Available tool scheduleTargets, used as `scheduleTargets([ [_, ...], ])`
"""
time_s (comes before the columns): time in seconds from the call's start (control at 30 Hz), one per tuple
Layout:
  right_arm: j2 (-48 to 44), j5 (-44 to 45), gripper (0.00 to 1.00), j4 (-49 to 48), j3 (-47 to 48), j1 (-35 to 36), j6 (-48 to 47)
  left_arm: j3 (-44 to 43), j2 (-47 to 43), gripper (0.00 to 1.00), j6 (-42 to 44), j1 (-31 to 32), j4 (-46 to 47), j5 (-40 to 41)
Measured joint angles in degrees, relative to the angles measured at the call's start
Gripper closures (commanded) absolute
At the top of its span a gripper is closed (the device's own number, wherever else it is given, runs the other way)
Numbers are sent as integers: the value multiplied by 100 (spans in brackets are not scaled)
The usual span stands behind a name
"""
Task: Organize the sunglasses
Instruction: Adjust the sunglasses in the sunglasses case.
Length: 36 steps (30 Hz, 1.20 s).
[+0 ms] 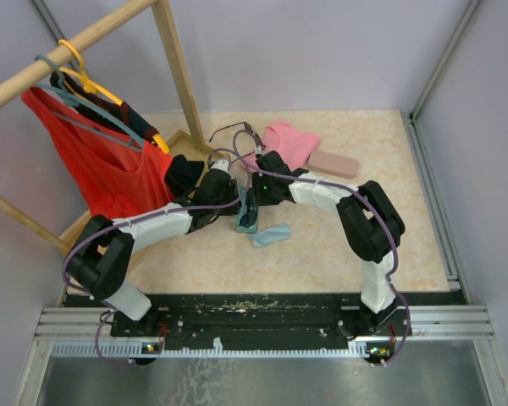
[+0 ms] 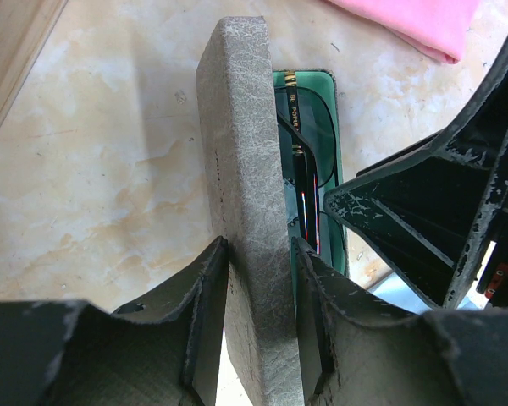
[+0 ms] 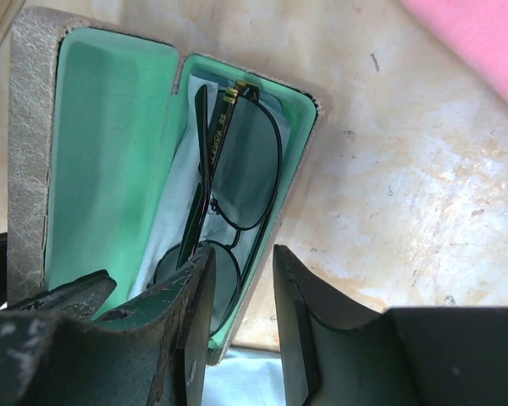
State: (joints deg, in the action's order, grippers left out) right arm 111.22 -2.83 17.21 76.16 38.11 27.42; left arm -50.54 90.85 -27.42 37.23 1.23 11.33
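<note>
While both arms meet mid-table (image 1: 347,245), the big stuff sits out of the way: rack (image 1: 173,59) with a red bag (image 1: 102,161) far left, pink cloth (image 1: 292,142) far centre, pink case (image 1: 333,163) just right of it. None of it is in play.

The grey case (image 3: 30,169) lies at centre, open, green lining showing. A blue cloth (image 1: 271,235) lies just near-right of it.

My left gripper (image 2: 261,249) is clenched on the lid (image 2: 237,169), a finger flat on each face, holding it upright.

My right gripper (image 3: 242,254) is released. Its jaws stand apart over the near end of the case and pinch nothing. One finger overlaps the near lens.

The sunglasses (image 3: 241,161) are inside the case, folded, lying lengthwise on the base with the arms along the hinge side. I can also make out a second pair, lying open by the pink cloth.

Risks from here, my read:
- The lid slips from the left pinch, since the grip is only at its near end. It could drop onto my right fingers or the frame.
- The right finger pulls back at an angle, catches the wire rim and drags the pair out or scuffs the lens.
- The lid closes before the right gripper is clear, or with an arm riding high, and bends the thin frame.
- The left arm tugs the lid sideways and the whole case skids, as nothing pins the base.
</note>
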Motion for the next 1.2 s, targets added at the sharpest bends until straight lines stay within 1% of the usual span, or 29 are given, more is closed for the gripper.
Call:
scheduleTargets([
  [0.13, -37, 76, 66, 0, 0, 0, 0, 0, 0, 59, 0, 0, 0, 0],
  [0.4, -37, 44, 75, -7, -2, 0, 9, 0, 0, 59, 0, 0, 0, 0],
  [0.63, -24, -13, 79, -33, -2, -2, 17, 0, 0, 59, 0, 0, 0, 0],
  [1.2, 61, 24, 80, -39, -55, -2, 17, 0, 0, 59, 0, 0, 0, 0],
])
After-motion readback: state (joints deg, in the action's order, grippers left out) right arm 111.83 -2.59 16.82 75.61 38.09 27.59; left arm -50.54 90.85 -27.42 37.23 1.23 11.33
